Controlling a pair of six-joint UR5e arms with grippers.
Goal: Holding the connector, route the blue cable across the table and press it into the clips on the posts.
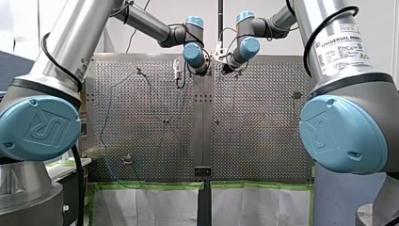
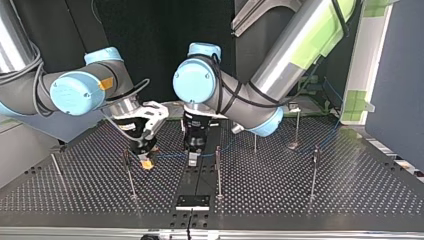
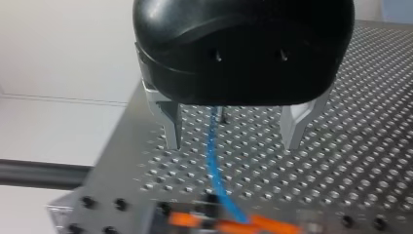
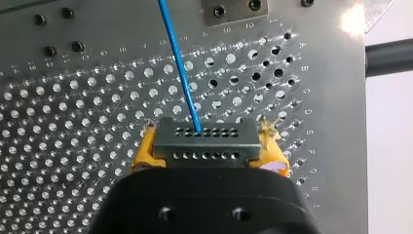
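A dark grey connector (image 4: 205, 144) sits clamped between the yellow pads of my right gripper (image 4: 209, 146), which is shut on it. The blue cable (image 4: 180, 63) leaves the connector's face and runs out over the perforated table. In the top view my right gripper (image 2: 146, 161) hangs low beside a thin post (image 2: 129, 175). My left gripper (image 2: 192, 158) is just beside it, black with metal fingers. In the left wrist view those fingers (image 3: 173, 127) stand wide apart over the table, and the blue cable (image 3: 213, 161) passes between and under them untouched.
Several thin clip posts stand on the table: one central (image 2: 218, 172), others at the top view's right (image 2: 314, 172) and back (image 2: 297, 125). A black plate (image 2: 192, 201) lies at the table's edge nearest the top camera. A dark panel (image 2: 395, 75) borders the top view's right.
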